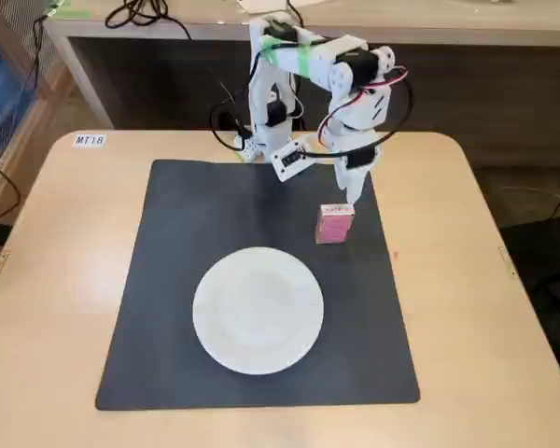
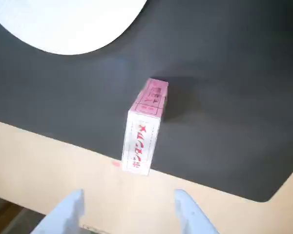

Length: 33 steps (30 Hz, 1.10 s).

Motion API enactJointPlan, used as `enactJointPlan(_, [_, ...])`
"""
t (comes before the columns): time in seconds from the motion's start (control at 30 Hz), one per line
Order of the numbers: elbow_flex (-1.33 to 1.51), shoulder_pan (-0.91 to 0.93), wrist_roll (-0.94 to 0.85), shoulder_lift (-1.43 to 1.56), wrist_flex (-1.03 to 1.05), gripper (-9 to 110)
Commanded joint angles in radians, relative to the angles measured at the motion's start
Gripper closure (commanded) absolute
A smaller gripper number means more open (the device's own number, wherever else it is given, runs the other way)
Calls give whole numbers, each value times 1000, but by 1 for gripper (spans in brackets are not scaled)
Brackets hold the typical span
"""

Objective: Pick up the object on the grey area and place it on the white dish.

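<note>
Box (image 1: 335,222): stands upright on the mat (image 1: 187,280), near its right edge in the fixed view, just beyond the dish (image 1: 259,310) and apart from it.
Box in wrist view (image 2: 143,129): whitish printed top and pink side both visible, centred ahead of the gap between the two fingertips.
Claw (image 1: 353,191): hangs just behind the box in the fixed view, pointing down; contact not clear from that angle.
Claw opening (image 2: 129,207): spread wide, clearly wider than the box; pale fingertips (image 2: 71,212) at the bottom edge of the wrist view, nothing between them.
Claw load: empty, touching nothing in the wrist view.
Risk, tipping: tall narrow box on a small base; likely to topple if one fingertip arrives first or clips the top on descent.
Risk, skew: box looks slightly angled to the fingers in the wrist view; closing could twist it instead of clamping flat faces.
Risk, slide: close to the mat edge; a push could shove it onto the bare table (image 1: 65,243).
Risk, shallow grip: pinching only the top could let it swing or slip on the way to the dish.
</note>
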Motion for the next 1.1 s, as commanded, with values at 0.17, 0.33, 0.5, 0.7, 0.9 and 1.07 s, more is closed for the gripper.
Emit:
enactJointPlan(0.17, [34, 37, 17, 11, 5, 65])
enactJointPlan(0.33, [-11, 72, -9, -95, 2, 64])
enactJointPlan(0.5, [-31, 78, -28, -178, -6, 64])
enactJointPlan(0.7, [-153, 71, -51, -321, -9, 64])
enactJointPlan(0.9, [-222, 71, -54, -434, -14, 66])
enactJointPlan(1.07, [-224, 64, -46, -563, -75, 82])
